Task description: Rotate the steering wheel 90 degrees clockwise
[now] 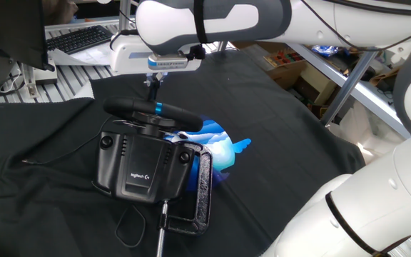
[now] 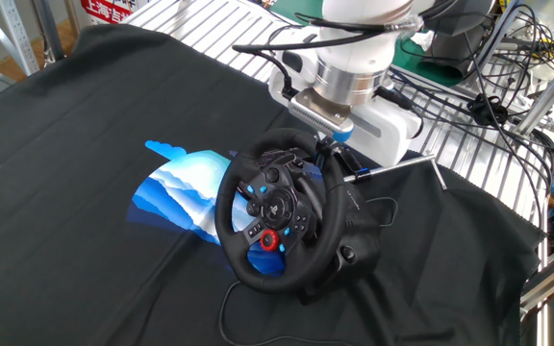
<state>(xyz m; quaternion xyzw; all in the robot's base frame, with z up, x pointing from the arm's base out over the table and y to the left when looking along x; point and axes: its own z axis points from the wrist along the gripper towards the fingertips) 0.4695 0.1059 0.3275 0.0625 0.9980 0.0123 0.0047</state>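
The steering wheel (image 1: 150, 109) is a black rim seen edge-on with a light-blue stripe at its top, mounted on the black Logitech base (image 1: 138, 165). In the other fixed view its face (image 2: 277, 207) shows buttons and a red dial. My gripper (image 1: 152, 86) hangs just above and behind the top of the rim near the stripe. Its fingers look close together and hold nothing. In the other fixed view the gripper (image 2: 329, 146) is partly in front of the rim's upper right.
A metal C-clamp (image 1: 200, 191) fixes the base to the table at its right side. A blue and white cloth (image 2: 183, 183) lies under the wheel on the black table cover (image 1: 277, 135). A keyboard (image 1: 80, 37) and cables (image 2: 469, 91) lie beyond the table.
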